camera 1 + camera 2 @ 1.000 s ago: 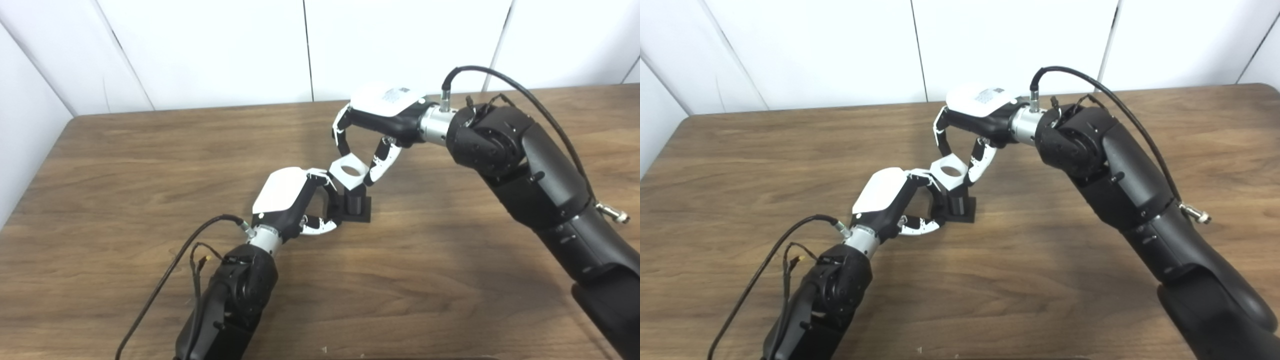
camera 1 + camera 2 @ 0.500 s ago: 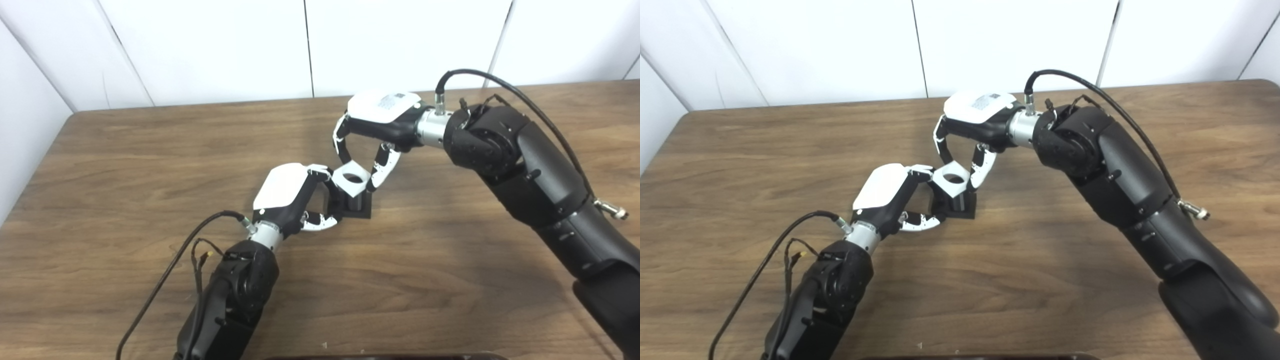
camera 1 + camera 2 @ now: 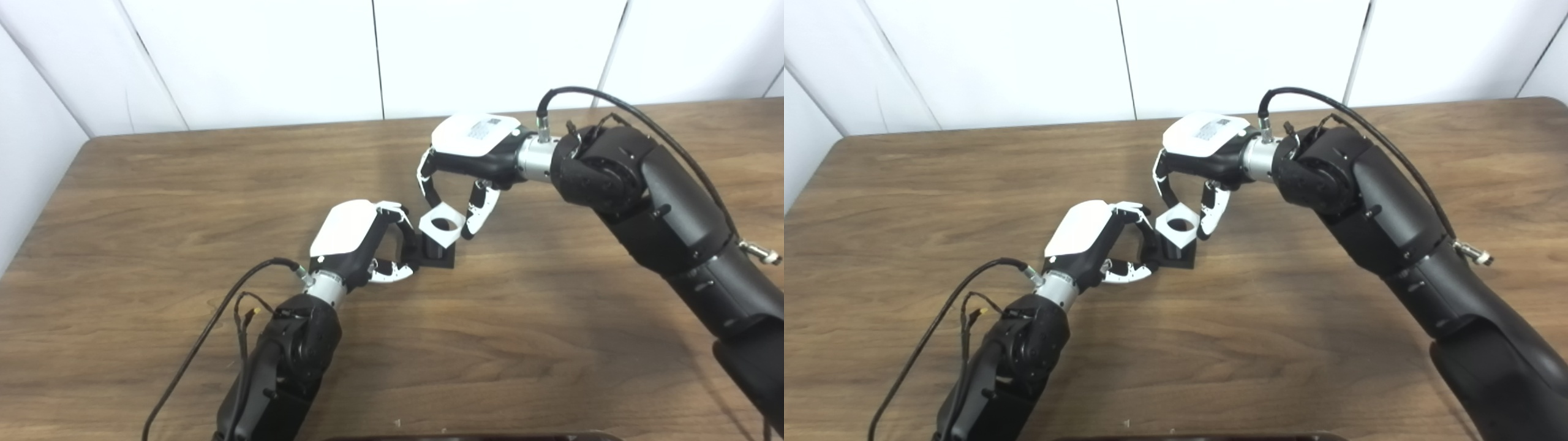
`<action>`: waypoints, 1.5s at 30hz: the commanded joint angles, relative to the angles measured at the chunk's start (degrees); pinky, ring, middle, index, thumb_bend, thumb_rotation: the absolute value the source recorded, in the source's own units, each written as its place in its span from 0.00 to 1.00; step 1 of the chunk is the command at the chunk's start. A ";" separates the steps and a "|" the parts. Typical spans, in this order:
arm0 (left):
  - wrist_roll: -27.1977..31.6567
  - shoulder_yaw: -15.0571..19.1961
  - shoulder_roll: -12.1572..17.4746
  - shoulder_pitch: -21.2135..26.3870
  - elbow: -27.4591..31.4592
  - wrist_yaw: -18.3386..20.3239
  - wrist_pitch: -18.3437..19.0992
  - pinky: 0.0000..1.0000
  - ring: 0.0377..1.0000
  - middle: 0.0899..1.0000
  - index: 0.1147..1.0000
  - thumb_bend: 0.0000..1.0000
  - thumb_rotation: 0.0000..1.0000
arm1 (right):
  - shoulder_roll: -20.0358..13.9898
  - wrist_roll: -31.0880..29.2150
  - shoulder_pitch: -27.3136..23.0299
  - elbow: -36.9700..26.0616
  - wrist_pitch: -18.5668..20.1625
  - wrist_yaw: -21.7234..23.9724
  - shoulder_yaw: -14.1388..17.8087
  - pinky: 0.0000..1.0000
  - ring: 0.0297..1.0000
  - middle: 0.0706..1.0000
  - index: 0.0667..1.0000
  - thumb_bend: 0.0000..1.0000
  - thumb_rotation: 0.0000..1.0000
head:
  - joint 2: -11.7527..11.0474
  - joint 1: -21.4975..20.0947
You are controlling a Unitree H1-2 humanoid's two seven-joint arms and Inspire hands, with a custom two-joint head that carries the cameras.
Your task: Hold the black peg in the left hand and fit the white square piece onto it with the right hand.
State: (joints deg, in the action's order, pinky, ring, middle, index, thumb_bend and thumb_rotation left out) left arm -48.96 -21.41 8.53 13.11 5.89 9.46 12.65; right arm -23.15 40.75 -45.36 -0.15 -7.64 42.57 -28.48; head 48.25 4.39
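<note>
Overhead, right hand [image 3: 468,147] arched, fingers [image 3: 474,211] down.

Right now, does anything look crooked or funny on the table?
A little. The white square piece, held in the right hand, sits tilted over the black peg, not flat. Nothing looks spilled or broken.

The left hand [image 3: 361,242] is reaching in from the lower left and closing its fingers [image 3: 409,229] on the black peg [image 3: 436,252], which is standing on its square base on the brown wooden surface [image 3: 153,202]. The right hand [image 3: 468,153] is coming in from the right and pinching the white square piece [image 3: 442,224] between its fingers. The piece, with its round hole facing up, is sitting slightly tilted right over the top of the peg.
</note>
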 commanded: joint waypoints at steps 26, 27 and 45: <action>-0.52 0.09 -0.53 1.29 1.76 -0.28 0.47 0.82 0.81 0.79 0.42 0.52 0.07 | 2.08 -0.05 -1.07 0.58 0.07 -1.97 0.56 0.89 0.79 0.71 0.44 0.52 0.14 | 0.68 0.56; -0.52 0.09 -0.51 1.27 1.82 -0.23 0.49 0.82 0.81 0.80 0.42 0.52 0.07 | 2.18 -0.05 -1.00 0.64 0.14 -2.05 0.60 0.89 0.79 0.71 0.44 0.52 0.14 | 0.68 0.56; -0.49 0.32 0.03 0.92 2.88 0.74 0.97 0.83 0.81 0.80 0.42 0.52 0.07 | 2.22 0.95 0.10 2.31 0.04 -3.03 1.01 0.88 0.80 0.71 0.44 0.52 0.14 | 0.95 0.92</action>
State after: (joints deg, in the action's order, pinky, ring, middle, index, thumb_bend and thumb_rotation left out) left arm -49.00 -21.43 8.13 12.82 6.68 10.14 13.49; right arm -20.86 41.74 -43.51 2.52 -7.51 41.31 -28.41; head 49.13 5.27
